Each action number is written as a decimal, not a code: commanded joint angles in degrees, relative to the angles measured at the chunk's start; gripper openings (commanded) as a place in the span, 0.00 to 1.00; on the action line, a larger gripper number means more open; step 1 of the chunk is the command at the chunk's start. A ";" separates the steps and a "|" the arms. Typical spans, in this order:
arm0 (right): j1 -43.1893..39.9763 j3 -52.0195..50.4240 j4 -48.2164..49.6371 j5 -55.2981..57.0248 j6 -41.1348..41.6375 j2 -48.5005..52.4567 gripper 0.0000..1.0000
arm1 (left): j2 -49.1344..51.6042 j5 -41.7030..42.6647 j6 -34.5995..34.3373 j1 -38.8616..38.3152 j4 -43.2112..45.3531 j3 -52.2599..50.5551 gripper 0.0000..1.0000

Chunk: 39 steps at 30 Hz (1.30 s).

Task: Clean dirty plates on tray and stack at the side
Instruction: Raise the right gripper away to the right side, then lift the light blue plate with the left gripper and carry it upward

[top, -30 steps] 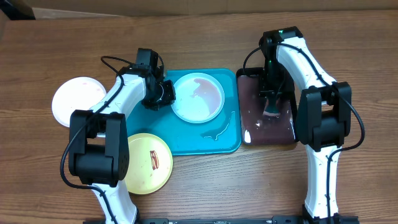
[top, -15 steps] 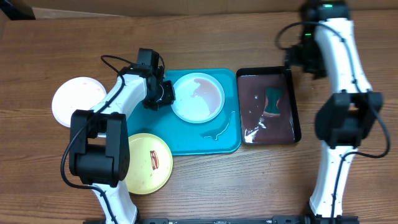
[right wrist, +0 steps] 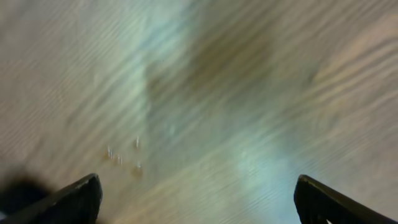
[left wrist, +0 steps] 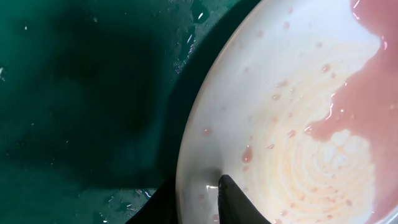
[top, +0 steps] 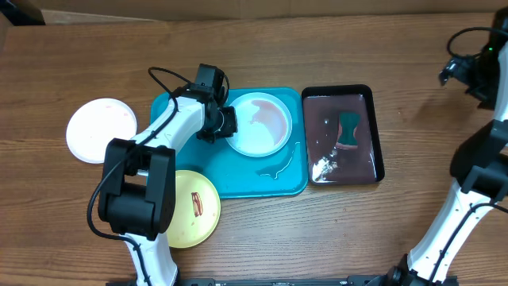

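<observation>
The light cyan plate (top: 260,125) lies on the turquoise tray (top: 238,179) with pink watery liquid on its far half. My left gripper (top: 223,123) is part open around the plate's left rim. In the left wrist view one finger is under the rim and one on top of the plate (left wrist: 298,124), with the gripper (left wrist: 199,202) at the bottom edge. The white plate (top: 99,129) lies on the table at the left. The yellow-green plate (top: 193,208), with a brown-red smear, lies in front of the tray. My right gripper (top: 467,73) is open and empty over bare wood at the far right (right wrist: 199,199).
A black glossy tray (top: 342,94) stands right of the turquoise tray, holding dark liquid, foam and a green sponge (top: 349,129). A small pale streak lies on the turquoise tray's right front part (top: 278,168). The right arm's base stands at the front right.
My right gripper has let go of the sponge in the black tray and swung up and out to the far right. My left gripper has moved slightly right with the plate.
</observation>
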 commanded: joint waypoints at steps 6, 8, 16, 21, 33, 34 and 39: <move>-2.93 1.03 7.26 0.22 0.26 -1.51 1.00 | 2.19 -5.62 -2.95 -2.19 -1.55 0.37 0.04; -2.95 1.03 7.93 0.22 0.26 -1.49 1.00 | 2.01 -5.66 -2.95 -1.92 -2.29 0.90 0.04; -2.95 1.03 8.41 0.22 0.26 -1.49 1.00 | 1.99 -5.86 -1.53 1.64 -11.67 10.38 0.04; -2.95 1.03 8.41 0.22 0.28 -1.49 1.00 | 1.99 -5.84 -0.31 3.39 -18.29 18.80 0.04; -2.95 1.03 8.41 0.22 0.28 -1.49 1.00 | 1.99 -4.98 -0.11 0.59 -27.74 36.72 0.04; -2.95 1.03 8.41 0.22 0.26 -1.49 1.00 | 1.99 -5.03 -0.09 -0.13 -27.65 37.40 0.04; -2.95 1.03 8.41 0.22 0.28 -1.49 1.00 | 1.99 -10.73 -0.13 -5.90 -25.64 38.82 0.04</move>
